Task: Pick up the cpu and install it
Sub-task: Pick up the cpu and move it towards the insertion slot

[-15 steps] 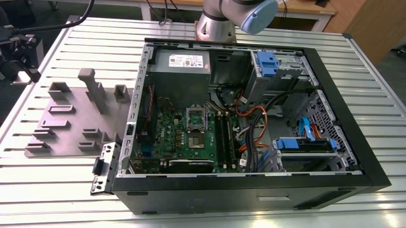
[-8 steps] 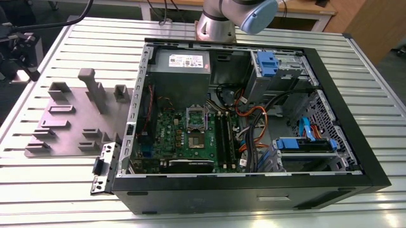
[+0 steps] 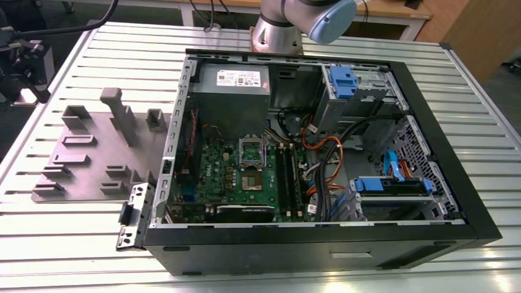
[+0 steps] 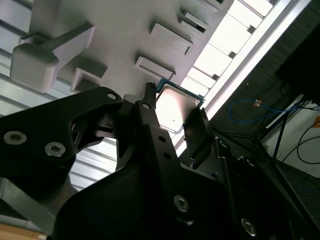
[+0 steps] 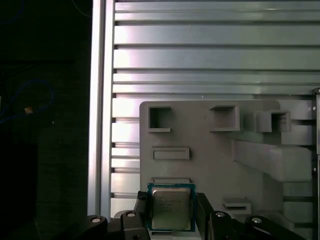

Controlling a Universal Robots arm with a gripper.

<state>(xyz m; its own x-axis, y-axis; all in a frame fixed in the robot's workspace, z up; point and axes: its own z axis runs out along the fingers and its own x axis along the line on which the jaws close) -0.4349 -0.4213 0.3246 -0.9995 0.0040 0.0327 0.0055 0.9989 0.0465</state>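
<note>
Black and two-fingered, the gripper [image 5: 171, 199] is clenched on the cpu [image 5: 171, 210], one finger pressed against each of two opposite edges, and holds it in the air above the grey fixture plate [image 5: 200, 165]. In both wrist views the plate's raised blocks and open pockets lie beneath the chip, with the ribbed metal table [image 5: 200, 55] beyond them. In the exterior view the plate [image 3: 89, 162] lies at nine o'clock from the open computer case [image 3: 309, 250], just beside its wall, and the arm's base [image 3: 281, 27] stands at twelve o'clock behind the case. Inside the case the green motherboard [image 3: 219, 177] lies flat with the silver-framed socket [image 3: 251, 149] near its middle. Long memory slots [image 3: 285, 177] run at the socket's three o'clock, and past them a bundle of orange and black cables [image 3: 321, 146] loops down close by (none crosses the socket itself). The chip is a flat square with a silver-grey metal lid and a thin green rim; in the second wrist view the lid [image 4: 175, 107] catches pale glare.
</note>
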